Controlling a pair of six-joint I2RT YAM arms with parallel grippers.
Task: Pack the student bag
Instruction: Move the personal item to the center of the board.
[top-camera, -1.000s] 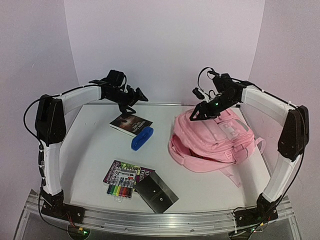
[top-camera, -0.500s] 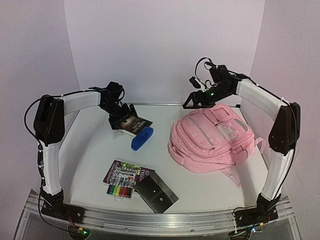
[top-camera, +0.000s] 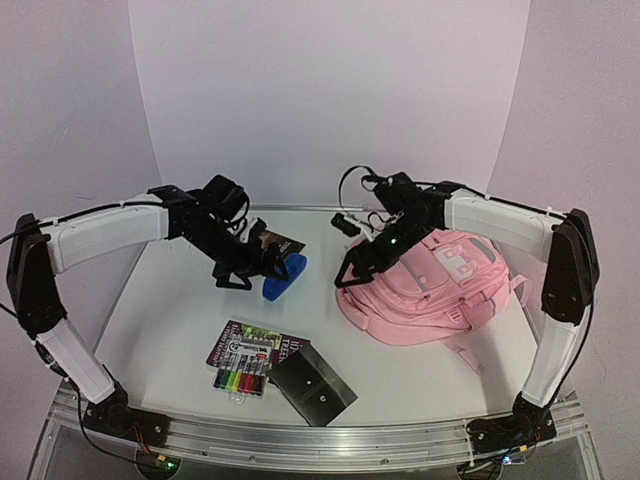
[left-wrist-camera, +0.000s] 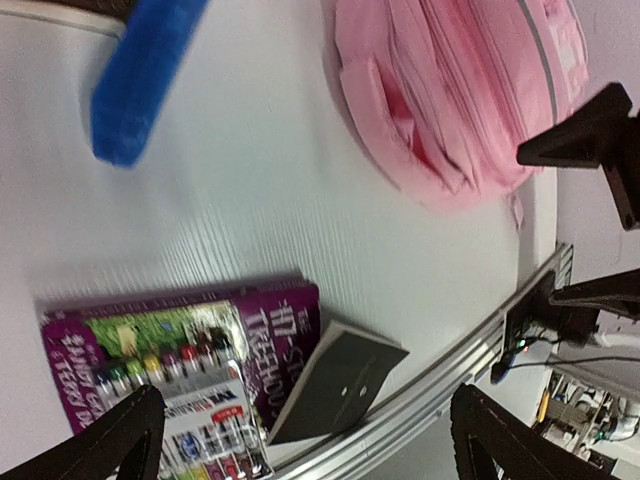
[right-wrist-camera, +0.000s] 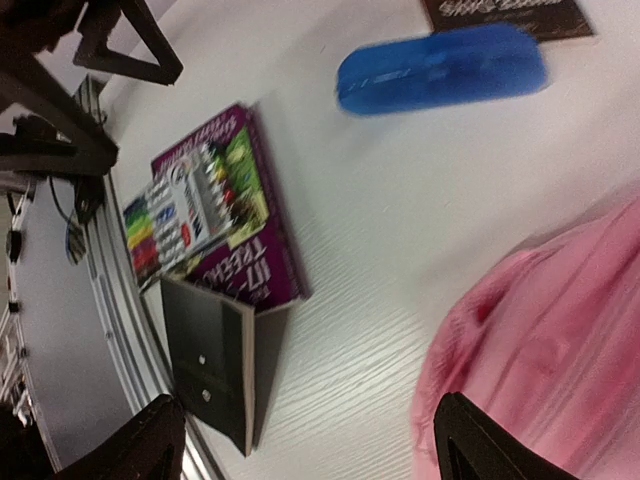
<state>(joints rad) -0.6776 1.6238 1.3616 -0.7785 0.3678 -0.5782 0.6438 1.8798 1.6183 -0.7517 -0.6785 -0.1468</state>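
The student bag, a big pink backpack with pale trim, lies flat on the right half of the table; it also shows as the bag and the bag in the wrist views. My right gripper hangs open at the bag's left edge, its jaws wide apart and holding nothing. Lower on the left, my left gripper is open beside a blue pencil case, with nothing between its fingers.
A dark book lies behind the left gripper, partly hidden. Near the front edge are a purple book with a marker pack on it and a black notebook. The metal rail runs along the front.
Both arms came down and swung toward the table's middle. The right gripper opened and moved from over the bag's back to its left edge; the left went past the dark book to the blue case.
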